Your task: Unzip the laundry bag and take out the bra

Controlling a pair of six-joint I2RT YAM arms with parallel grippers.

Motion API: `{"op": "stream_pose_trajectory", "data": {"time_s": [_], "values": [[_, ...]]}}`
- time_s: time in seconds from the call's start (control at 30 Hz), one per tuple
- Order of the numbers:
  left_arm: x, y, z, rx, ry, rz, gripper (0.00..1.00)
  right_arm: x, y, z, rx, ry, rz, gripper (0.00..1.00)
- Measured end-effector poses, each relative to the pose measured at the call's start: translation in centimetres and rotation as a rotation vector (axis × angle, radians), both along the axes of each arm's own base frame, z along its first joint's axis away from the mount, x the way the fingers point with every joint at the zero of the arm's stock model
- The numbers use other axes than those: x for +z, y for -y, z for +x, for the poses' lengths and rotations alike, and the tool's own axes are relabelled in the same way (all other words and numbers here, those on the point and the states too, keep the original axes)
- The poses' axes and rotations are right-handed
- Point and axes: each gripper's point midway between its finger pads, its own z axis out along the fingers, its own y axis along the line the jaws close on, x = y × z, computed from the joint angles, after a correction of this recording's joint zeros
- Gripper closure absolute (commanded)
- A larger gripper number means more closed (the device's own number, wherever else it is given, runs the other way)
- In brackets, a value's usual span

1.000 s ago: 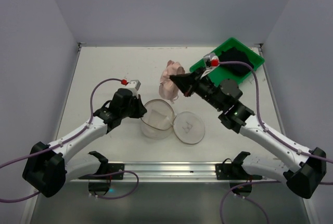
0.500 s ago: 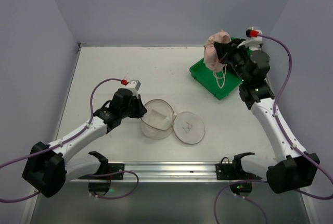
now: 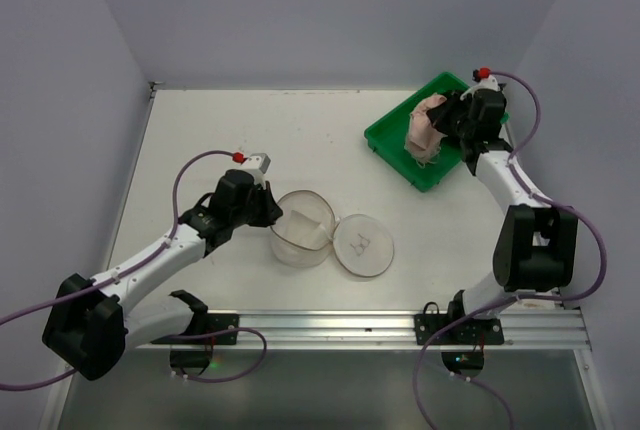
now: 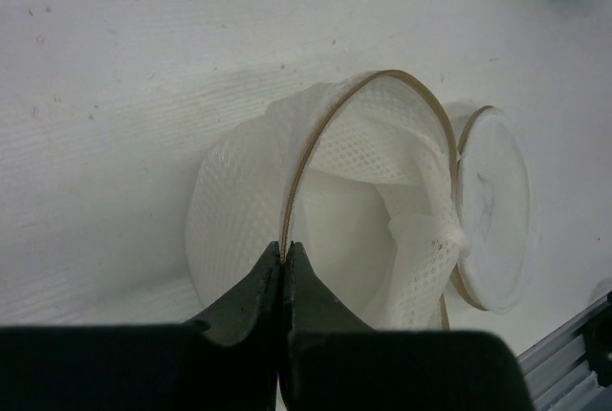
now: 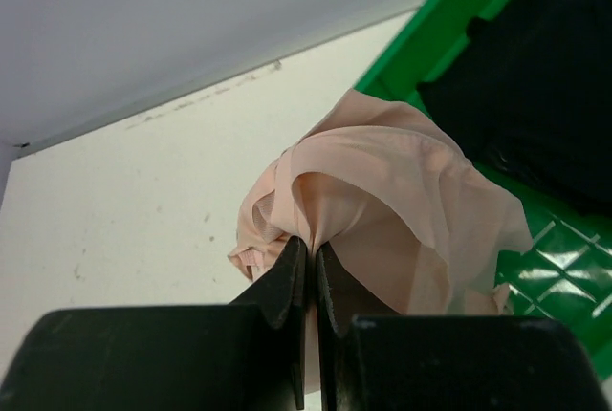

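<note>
The white mesh laundry bag (image 3: 302, 229) (image 4: 354, 229) lies open on the table, its round lid (image 3: 364, 244) (image 4: 492, 210) with the small bra drawing flipped out to the right. My left gripper (image 3: 268, 212) (image 4: 286, 250) is shut on the tan rim of the bag's mouth. The pale pink bra (image 3: 426, 132) (image 5: 382, 201) hangs bunched over the green tray (image 3: 395, 140) (image 5: 535, 268) at the back right. My right gripper (image 3: 446, 122) (image 5: 312, 247) is shut on a fold of the bra.
A black garment (image 5: 526, 115) lies in the far part of the green tray. The right arm is stretched far back along the right wall. A metal rail (image 3: 320, 328) runs along the near table edge.
My right gripper carried the pink bra from the table's middle back and right, lifted it high, and now holds it lower over the green tray. The left arm and bag stayed still.
</note>
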Motion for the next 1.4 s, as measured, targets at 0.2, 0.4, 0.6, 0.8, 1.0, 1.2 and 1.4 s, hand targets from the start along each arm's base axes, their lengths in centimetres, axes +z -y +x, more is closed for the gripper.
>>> {"op": "stream_pose_trajectory", "data": {"time_s": [0.2, 0.4, 0.6, 0.8, 1.0, 1.2, 1.4], "values": [[0.1, 0.0, -0.1, -0.006, 0.0, -0.003, 1.0, -2.7, 1.7, -0.8, -0.056, -0.12, 0.003, 1.0], [1.2, 0.2, -0.1, -0.017, 0.017, -0.014, 1.0, -3.6, 1.9, 1.5, -0.066, -0.212, 0.0, 1.0], [2.1, 0.3, 0.1, -0.017, 0.035, -0.024, 1.0, -8.0, 1.3, 2.6, -0.057, -0.366, 0.003, 0.9], [2.1, 0.3, 0.0, -0.017, 0.034, -0.024, 1.0, -11.4, 0.5, 2.7, -0.051, -0.478, 0.005, 0.65], [2.0, 0.3, 0.0, -0.016, 0.033, -0.023, 1.0, -12.1, 0.0, 3.1, -0.048, -0.508, 0.01, 0.33], [1.5, 0.3, -0.2, -0.02, 0.022, -0.021, 1.0, -11.3, -1.0, 2.8, -0.026, -0.5, 0.006, 0.17], [1.0, 0.5, -0.2, -0.03, 0.015, -0.028, 1.0, -5.8, -1.7, 0.1, -0.004, -0.391, 0.013, 0.14]]}}
